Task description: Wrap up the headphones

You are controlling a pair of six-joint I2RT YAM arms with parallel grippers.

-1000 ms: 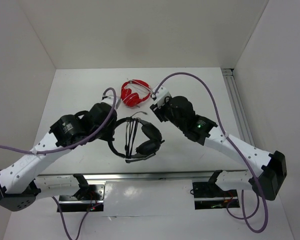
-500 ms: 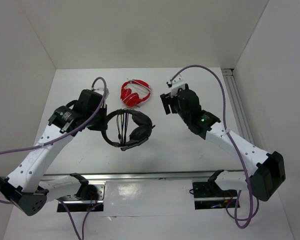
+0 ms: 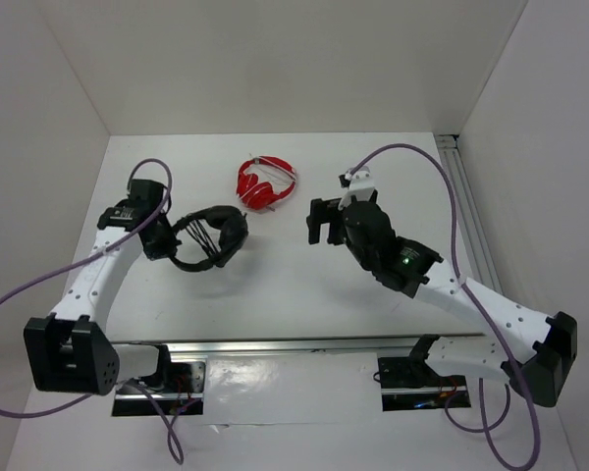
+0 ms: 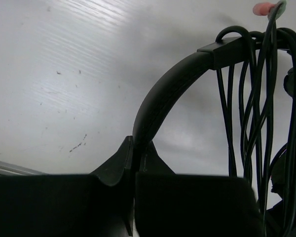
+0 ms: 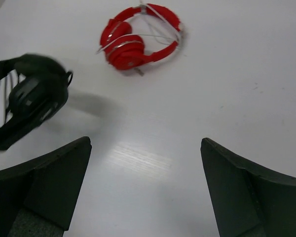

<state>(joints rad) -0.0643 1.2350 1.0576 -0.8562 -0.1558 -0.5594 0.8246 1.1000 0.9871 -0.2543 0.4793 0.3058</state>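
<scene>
The black headphones [image 3: 214, 235] lie left of centre, their cable wound in several turns across the headband. My left gripper [image 3: 166, 241] is shut on the headband at its left end. In the left wrist view the headband [image 4: 163, 96] rises from between my closed fingers [image 4: 113, 163], with the cable loops [image 4: 254, 98] hanging at the right. My right gripper [image 3: 320, 222] is open and empty over bare table at centre right. In the right wrist view [image 5: 145, 153] the black headphones [image 5: 34, 96] show at the left, blurred.
The smaller red headphones [image 3: 265, 183] lie at the back centre of the white table, also in the right wrist view [image 5: 138, 42]. White walls stand on three sides. A metal rail [image 3: 294, 345] runs along the near edge, another [image 3: 463, 191] along the right side.
My left gripper has carried the black headphones to the left and a little back. My right gripper has opened fully and moved only a little.
</scene>
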